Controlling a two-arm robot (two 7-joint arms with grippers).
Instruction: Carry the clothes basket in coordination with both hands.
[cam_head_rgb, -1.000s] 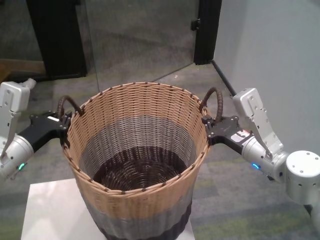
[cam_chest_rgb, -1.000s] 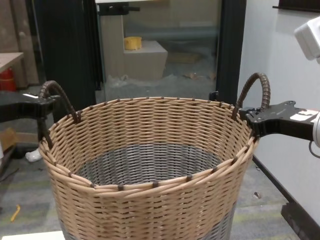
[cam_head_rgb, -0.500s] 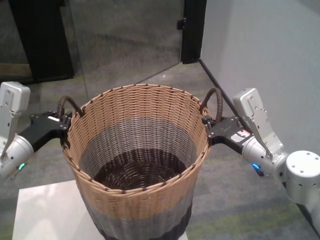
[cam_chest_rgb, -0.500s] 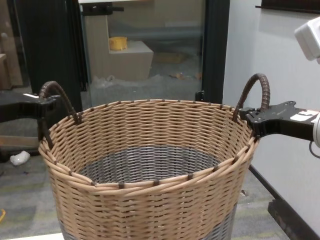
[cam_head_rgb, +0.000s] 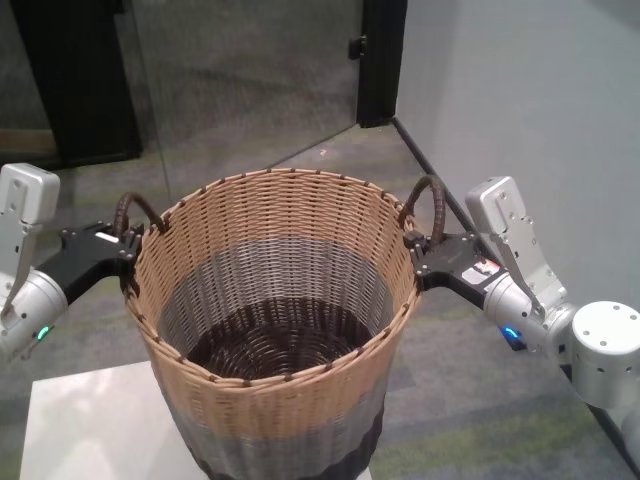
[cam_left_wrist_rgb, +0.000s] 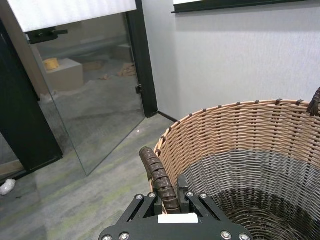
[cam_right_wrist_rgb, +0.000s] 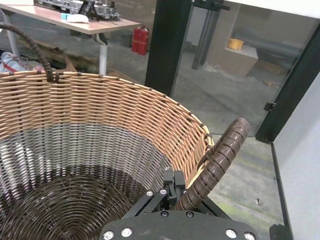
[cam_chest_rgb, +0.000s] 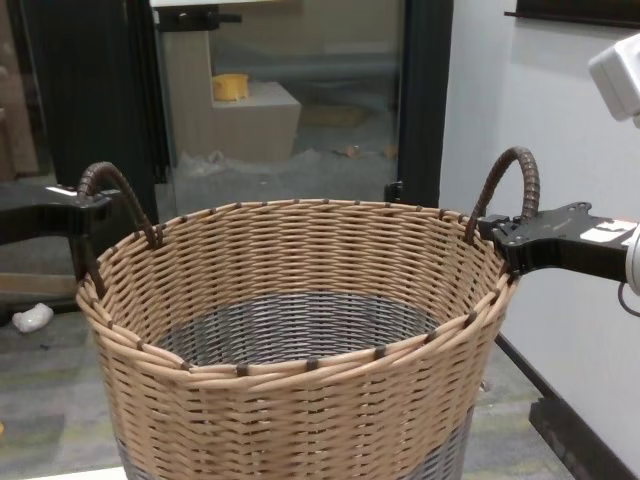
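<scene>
The clothes basket fills the middle of the head view, upright, with a tan upper band, a grey lower band and a dark base. My left gripper is shut on the left loop handle, seen close in the left wrist view. My right gripper is shut beside the right loop handle, seen close in the right wrist view. The chest view shows the basket between both grippers. I cannot tell whether its base touches the white surface below.
A white table top lies under and left of the basket. A grey wall stands close on the right, with a black door post and a glass panel ahead. Grey carpet floor surrounds.
The door post, wall and floor have slid leftward in the head and chest views. The basket and both grippers keep the same places relative to each other.
</scene>
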